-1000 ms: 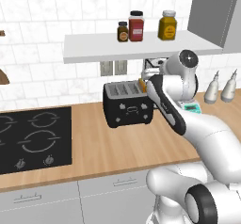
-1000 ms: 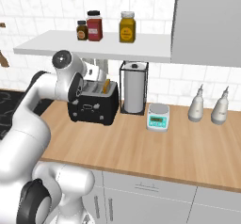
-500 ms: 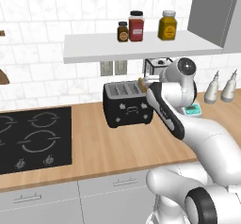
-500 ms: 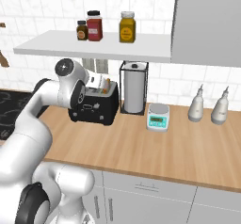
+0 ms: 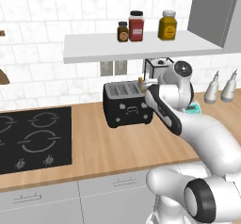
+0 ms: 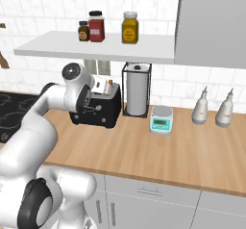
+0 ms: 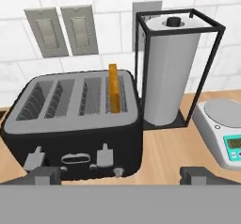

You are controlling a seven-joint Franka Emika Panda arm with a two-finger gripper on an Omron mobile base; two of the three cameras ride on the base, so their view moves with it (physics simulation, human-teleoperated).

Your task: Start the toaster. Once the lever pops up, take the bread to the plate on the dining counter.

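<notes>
We list a white tiled wall point(image 5: 56, 20) behind a light wooden worktop point(image 6: 158, 151). A white shelf point(image 5: 136, 46) is fixed to the wall, and we count three jars point(image 5: 136, 26) on it. A grey upper cabinet point(image 6: 211, 23) hangs at its right end. Two grey wall plates point(image 7: 63, 30) sit under the shelf. A black hob point(image 5: 33, 138) is set into the worktop, above grey drawer fronts point(image 6: 153, 199). Lighting is even and bright.

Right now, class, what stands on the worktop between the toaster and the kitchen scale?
The paper towel roll in its black wire holder stands between the toaster and the kitchen scale; the hand view and right base view both show it.
</notes>
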